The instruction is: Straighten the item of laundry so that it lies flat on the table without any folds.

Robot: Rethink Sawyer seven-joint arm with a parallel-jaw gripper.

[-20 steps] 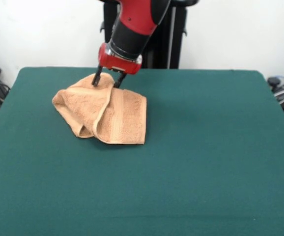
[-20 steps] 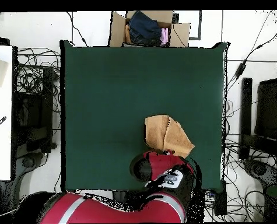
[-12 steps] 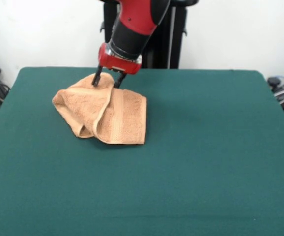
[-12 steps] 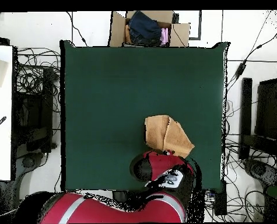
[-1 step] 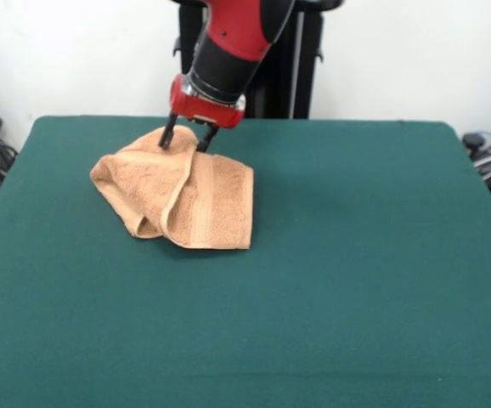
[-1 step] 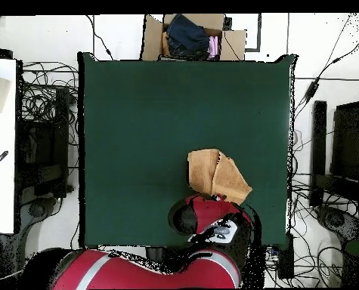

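Note:
The item of laundry (image 5: 177, 197), an orange-tan towel, lies crumpled and folded over itself on the green table (image 5: 356, 255), left of centre and toward the far side. My gripper (image 5: 184, 140) is down at the towel's far edge. It is open, with one dark finger on each side of a raised bit of cloth. In the overhead view the towel (image 6: 216, 175) sits near the table's (image 6: 152, 113) lower right edge, and the red arm (image 6: 212, 223) covers the gripper there.
A cardboard box with clothes (image 6: 190, 36) stands beyond the table's top edge in the overhead view. Cables lie on the floor on both sides. A white surface (image 6: 1, 143) is at the left.

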